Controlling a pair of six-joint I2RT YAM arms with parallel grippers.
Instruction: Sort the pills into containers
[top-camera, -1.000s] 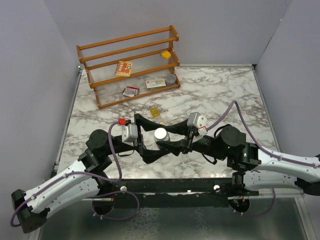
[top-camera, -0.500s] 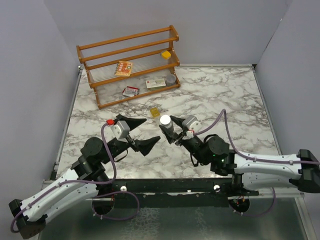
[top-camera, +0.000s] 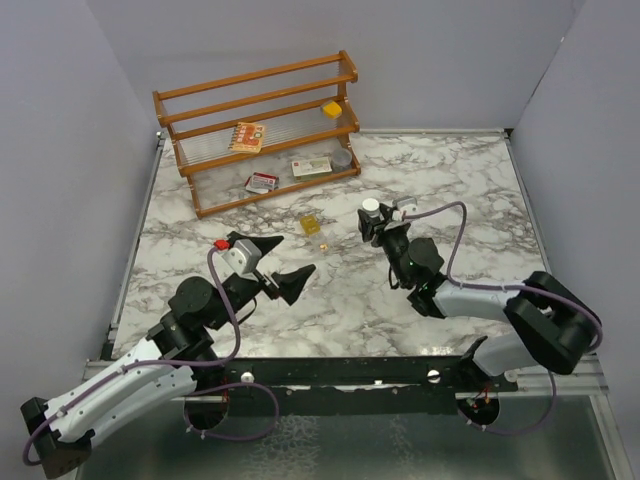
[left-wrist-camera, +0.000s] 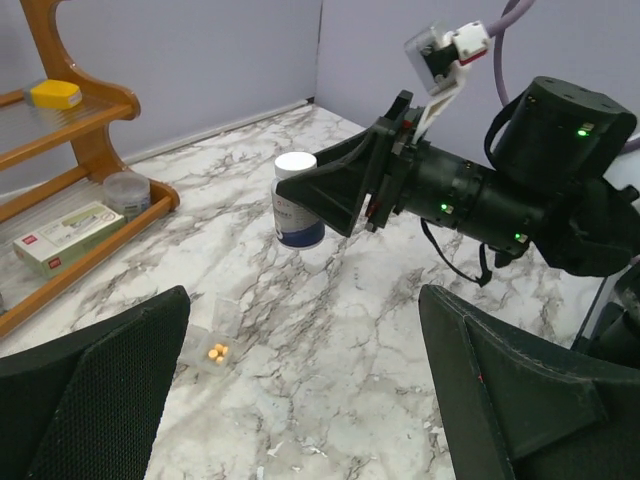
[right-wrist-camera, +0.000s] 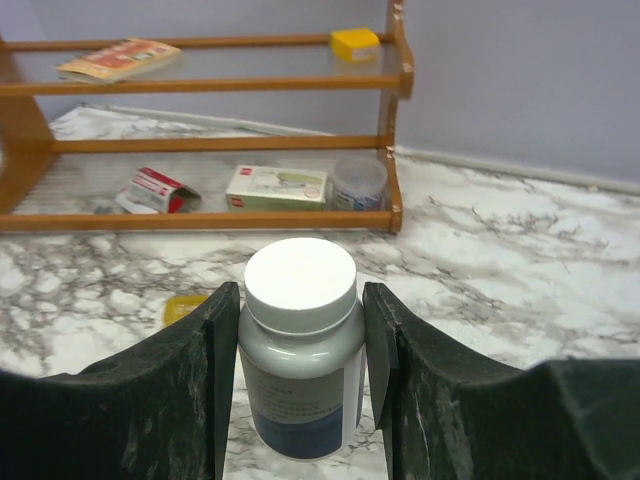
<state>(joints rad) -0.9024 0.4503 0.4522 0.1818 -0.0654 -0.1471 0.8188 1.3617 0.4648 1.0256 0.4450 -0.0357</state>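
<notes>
right gripper (top-camera: 377, 224): my jaws stand about half apart and are closed on the bottle, one finger flat against each side of it.
bottle (right-wrist-camera: 300, 345): white cap, grey body, dark blue band low on the label. It stands upright between my right fingers, its cap above their tips. Its base is clear of the marble tabletop (top-camera: 450, 170).
left gripper (top-camera: 302, 254): my jaws are spread to their widest and hold nothing. The gripper hangs above the tabletop, well apart from my right gripper.
pills (left-wrist-camera: 216, 351): a tiny cluster of yellow-orange pieces inside the clear vial, below my left gripper and near the inner edge of one finger, touching neither.
clear vial (left-wrist-camera: 196, 338): it rests on the marble. From my right gripper it lies ahead and to the left, partly hidden behind one finger.
wooden rack (top-camera: 255, 130): it stands beyond both grippers, at the far edge.
rack contents: printed boxes (right-wrist-camera: 275, 186) and a grey tin (right-wrist-camera: 358, 182) on the lowest shelf, and a yellow cube (right-wrist-camera: 355, 43) on a higher one.
</notes>
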